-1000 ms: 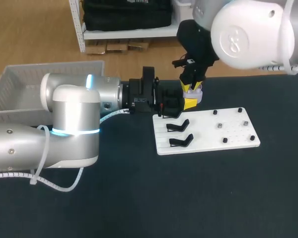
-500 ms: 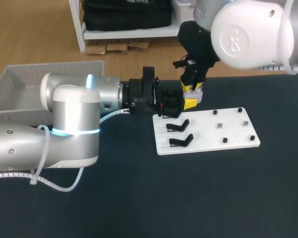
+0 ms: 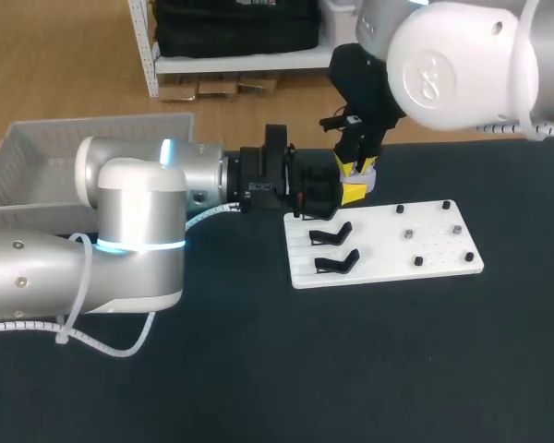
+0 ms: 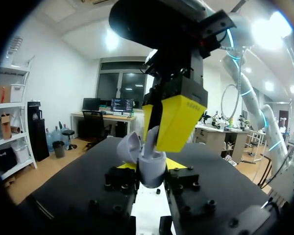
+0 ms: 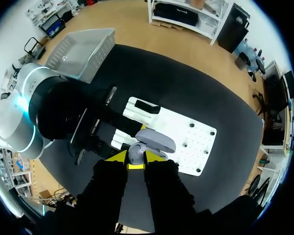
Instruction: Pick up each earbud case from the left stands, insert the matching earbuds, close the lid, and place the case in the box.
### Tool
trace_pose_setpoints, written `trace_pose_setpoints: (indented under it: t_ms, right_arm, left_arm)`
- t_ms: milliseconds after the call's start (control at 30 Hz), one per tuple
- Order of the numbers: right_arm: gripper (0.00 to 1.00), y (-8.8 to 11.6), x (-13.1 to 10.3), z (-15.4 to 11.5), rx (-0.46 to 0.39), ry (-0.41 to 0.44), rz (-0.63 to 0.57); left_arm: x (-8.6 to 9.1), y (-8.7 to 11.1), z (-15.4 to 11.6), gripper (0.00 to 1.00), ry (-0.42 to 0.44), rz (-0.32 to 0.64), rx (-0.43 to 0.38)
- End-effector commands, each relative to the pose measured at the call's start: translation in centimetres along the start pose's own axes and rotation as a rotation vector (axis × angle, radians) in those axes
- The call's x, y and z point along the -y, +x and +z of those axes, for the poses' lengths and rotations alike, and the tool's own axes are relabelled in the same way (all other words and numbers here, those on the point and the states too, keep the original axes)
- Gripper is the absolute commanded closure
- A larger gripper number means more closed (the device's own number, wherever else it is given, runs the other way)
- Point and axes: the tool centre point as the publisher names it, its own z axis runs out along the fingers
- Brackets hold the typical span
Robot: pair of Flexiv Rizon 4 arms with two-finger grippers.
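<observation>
Dark matte tabletop (image 3: 258, 369) fills most of the head view, a plain, even, cloth-like surface. White flat board (image 3: 425, 254) lies on it right of centre, long side running left to right. Two black hook-shaped stands (image 3: 335, 233) sit on the board's left end, one nearer than the other. Small dark pegs (image 3: 411, 235) are dotted over the board's right half. White slatted plastic basket (image 3: 37, 152) sits at the far left of the tabletop, well apart from the board.

Silver left arm (image 3: 138, 212) with a cyan light ring enters from the left and lies low and level over the tabletop. Left gripper (image 4: 152, 165) is near the board's far left corner, clenched on a small lavender earbud case (image 4: 149, 157). Its fingers press the case's lower half from two sides. The case is held off the surface, with its lid hinged open and leaning to one side.

White right arm (image 3: 452, 60) enters from the far right. Right gripper (image 5: 135, 157) points straight down, directly over the open case. Cannot tell whether it touches the case. Right gripper is clenched on what looks like a small lavender earbud.
</observation>
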Motion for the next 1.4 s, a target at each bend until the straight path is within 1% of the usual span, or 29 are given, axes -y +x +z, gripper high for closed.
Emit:
trace_pose_setpoints:
  t_ms: [33, 67, 100, 167, 267, 333, 400, 867, 1133, 1267, 1333, 1400]
  right_arm:
    - [1.00, 0.0, 0.0, 0.3, -0.004, -0.003, -0.001]
    - [0.97, 0.0, 0.0, 0.3, -0.004, -0.004, -0.002]
    - [0.90, 0.0, 0.0, 0.2, -0.003, -0.005, -0.004]
    - [0.83, 0.0, 0.0, 0.1, 0.001, -0.004, -0.007]
    - [0.80, 0.1, 0.0, 0.0, 0.004, -0.004, -0.009]
    - [0.76, 0.1, 0.0, 0.0, 0.005, -0.003, -0.012]
    - [0.74, 0.3, 0.1, 0.0, 0.005, -0.002, -0.013]
    - [0.67, 0.5, 0.3, -0.3, 0.007, -0.001, -0.013]
    - [0.67, 0.4, 0.4, -0.3, 0.007, 0.002, -0.010]
    - [0.67, 0.3, 0.5, -1.4, 0.025, 0.004, -0.012]
    - [0.67, 0.1, 0.6, -2.6, 0.051, -0.001, -0.012]
    - [0.67, -0.5, 0.7, -3.5, 0.089, -0.003, 0.003]
  left_arm:
    - [0.1, 0.1, 0.0, 1.00, -0.005, 0.006, 0.009]
    - [0.1, 0.1, 0.0, 1.00, -0.005, 0.006, 0.009]
    - [0.1, 0.1, 0.0, 1.00, -0.005, 0.006, 0.009]
    - [0.1, 0.1, 0.0, 1.00, -0.005, 0.006, 0.009]
    - [0.1, 0.1, 0.0, 1.00, -0.005, 0.006, 0.009]
    - [0.1, 0.1, 0.0, 1.00, -0.005, 0.006, 0.009]
    - [0.1, 0.1, 0.0, 1.00, -0.005, 0.006, 0.009]
    - [0.1, 0.1, 0.0, 1.00, -0.005, 0.006, 0.009]
    - [0.1, 0.1, 0.0, 1.00, -0.005, 0.006, 0.009]
    - [0.1, 0.1, 0.0, 1.00, -0.005, 0.006, 0.009]
    - [0.1, 0.1, 0.0, 1.00, -0.005, 0.006, 0.009]
    - [0.1, 0.1, 0.0, 1.00, -0.005, 0.006, 0.009]
